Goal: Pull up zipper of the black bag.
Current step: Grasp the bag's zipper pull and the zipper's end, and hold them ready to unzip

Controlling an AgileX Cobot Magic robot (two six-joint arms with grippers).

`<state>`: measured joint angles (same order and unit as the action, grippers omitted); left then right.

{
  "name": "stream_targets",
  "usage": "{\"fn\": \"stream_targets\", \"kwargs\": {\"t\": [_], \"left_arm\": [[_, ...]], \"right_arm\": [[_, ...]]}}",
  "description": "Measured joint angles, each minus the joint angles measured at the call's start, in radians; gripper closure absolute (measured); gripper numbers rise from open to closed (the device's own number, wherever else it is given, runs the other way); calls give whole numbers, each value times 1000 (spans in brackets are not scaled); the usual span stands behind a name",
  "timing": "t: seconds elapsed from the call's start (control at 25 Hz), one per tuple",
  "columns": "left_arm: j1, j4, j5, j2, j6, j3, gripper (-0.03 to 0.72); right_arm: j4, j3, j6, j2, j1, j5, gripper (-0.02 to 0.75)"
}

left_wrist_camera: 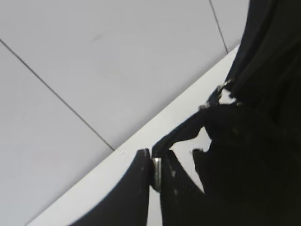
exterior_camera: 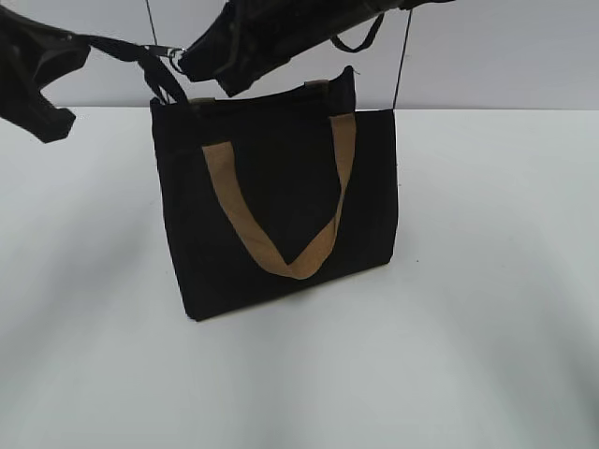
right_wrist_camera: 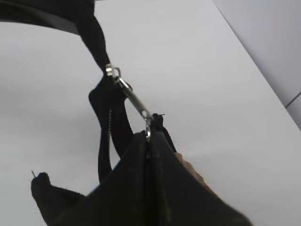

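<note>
Count on the table (exterior_camera: 487,309): one black bag (exterior_camera: 281,206), one tan handle (exterior_camera: 281,215) visible on its front. One silver zipper (right_wrist_camera: 136,101). Two grippers: left (exterior_camera: 37,79) and right (exterior_camera: 201,65).

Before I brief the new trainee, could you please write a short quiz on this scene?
1. True or false: the rectangular black fabric bag lies flat on the white table.
2. In the exterior view, the tan webbing handle: A) hangs down the bag's front, B) is held up by a gripper, C) lies on the table beside the bag.
3. Which pinches the shiny silver metal pull tab: the left gripper or the right gripper?

Key:
1. False; it stands upright.
2. A.
3. The right gripper; the left gripper is clamped on a black strap.
</note>
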<state>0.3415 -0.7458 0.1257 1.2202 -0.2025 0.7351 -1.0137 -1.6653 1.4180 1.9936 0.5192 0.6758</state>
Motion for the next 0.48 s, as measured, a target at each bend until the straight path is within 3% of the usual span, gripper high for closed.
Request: {"fn": "stream_targets", "kwargs": {"t": [0.32,0.48], "left_arm": [[0,56,-141,0,0,0,667],[0,60,-187,0,0,-1,668]], "right_arm": [[74,0,-63,0,6,0,752],[193,0,-142,0,6,1,752]]}}
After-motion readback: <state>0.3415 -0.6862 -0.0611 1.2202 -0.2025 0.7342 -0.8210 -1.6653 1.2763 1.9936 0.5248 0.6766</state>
